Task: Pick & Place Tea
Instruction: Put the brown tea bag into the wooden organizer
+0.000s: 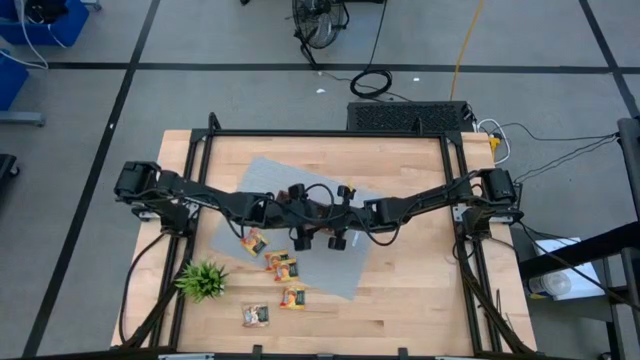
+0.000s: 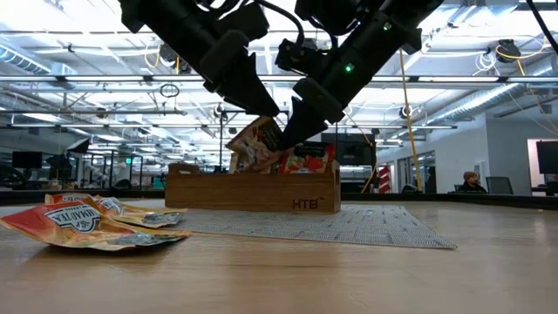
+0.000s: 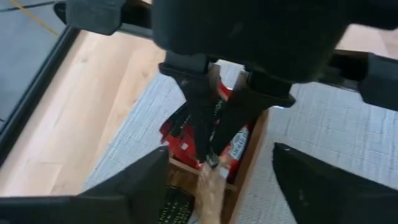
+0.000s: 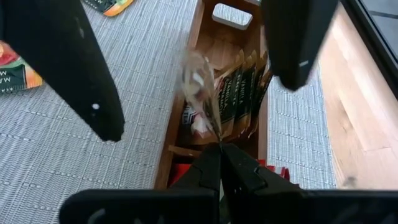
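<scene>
Sachet hangs over the wooden tray mid-mat, pinched by the right gripper's closed fingertips. Left gripper flanks it, fingers spread.

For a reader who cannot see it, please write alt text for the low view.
Two dark robot arms reach down over a wooden tray on a grey mat; the right gripper, shut, pinches a tea sachet above the sachets standing in the tray. The left gripper is just beside it. More sachets lie on the table in the left foreground.
</scene>
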Controlling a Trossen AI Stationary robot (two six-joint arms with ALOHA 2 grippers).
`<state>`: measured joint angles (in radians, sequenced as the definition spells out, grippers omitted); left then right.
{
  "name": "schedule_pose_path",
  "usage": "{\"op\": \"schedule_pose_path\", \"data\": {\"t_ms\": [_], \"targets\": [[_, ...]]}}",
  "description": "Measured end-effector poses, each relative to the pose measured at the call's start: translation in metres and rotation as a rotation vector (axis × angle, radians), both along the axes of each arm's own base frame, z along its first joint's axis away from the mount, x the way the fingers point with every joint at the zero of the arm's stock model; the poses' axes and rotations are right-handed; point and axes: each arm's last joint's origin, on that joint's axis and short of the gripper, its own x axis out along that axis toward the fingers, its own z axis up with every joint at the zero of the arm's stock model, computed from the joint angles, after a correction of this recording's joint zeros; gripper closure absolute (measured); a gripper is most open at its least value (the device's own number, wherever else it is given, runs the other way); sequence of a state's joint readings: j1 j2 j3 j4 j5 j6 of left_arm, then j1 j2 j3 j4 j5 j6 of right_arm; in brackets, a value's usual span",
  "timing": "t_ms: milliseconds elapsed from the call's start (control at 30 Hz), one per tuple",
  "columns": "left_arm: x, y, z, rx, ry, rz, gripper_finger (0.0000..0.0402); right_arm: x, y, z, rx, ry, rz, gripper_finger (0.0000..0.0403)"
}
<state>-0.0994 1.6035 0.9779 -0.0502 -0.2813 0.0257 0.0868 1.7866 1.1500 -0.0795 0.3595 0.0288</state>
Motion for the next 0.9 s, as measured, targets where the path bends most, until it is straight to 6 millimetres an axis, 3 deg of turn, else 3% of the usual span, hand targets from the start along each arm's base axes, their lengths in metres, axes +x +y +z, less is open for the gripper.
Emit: {"op": "schedule_pose_path", "data": {"t_ms": [333,433,567,900], "targets": [[0.001,0.011,0.000,-0.034,-0.010,0.060,0.0363,0.000,0.000,0.000,0.014,0.000,0.008,0.0403],[0.002,0.013,-0.002,-0.053,-0.012,0.071,0.0393,0.000,0.000,0.000,0.019,0.004,0.013,0.0403],[0.001,0.012,-0.002,-0.064,-0.010,0.076,0.0357,0.000,0.000,0.000,0.018,0.005,0.014,0.0403],[-0.001,0.012,-0.005,-0.070,0.033,0.081,0.0192,0.000,0.001,0.000,0.016,0.006,0.016,0.0403]]}}
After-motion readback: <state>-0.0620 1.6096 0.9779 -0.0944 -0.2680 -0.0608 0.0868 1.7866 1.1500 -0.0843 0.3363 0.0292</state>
